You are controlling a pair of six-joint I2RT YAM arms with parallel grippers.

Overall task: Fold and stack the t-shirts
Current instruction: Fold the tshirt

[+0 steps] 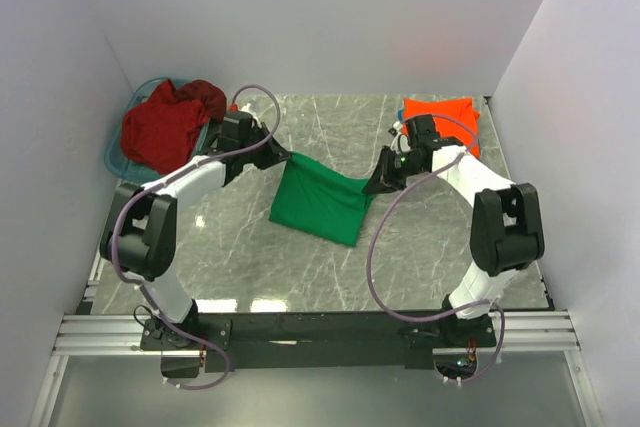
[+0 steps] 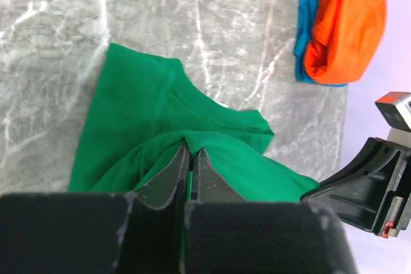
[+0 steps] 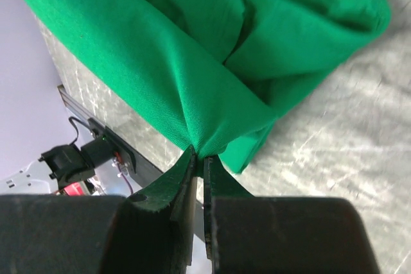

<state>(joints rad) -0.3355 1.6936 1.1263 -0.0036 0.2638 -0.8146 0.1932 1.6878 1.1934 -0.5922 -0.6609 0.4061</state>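
Green cotton t-shirt (image 1: 318,203) is sagging between left tool (image 2: 191,153) and right tool (image 3: 199,157), both clamped on its corners, so uneven lowering could bunch it.

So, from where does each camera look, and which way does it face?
Top external: overhead from behind, facing down at the table; left arm and right arm show, holding the green shirt.
Left wrist: behind the left claw, shut on the green shirt; faces the orange shirt.
Right wrist: behind the right claw, shut on the green shirt; faces the table.
Shared: the green shirt, in all three.
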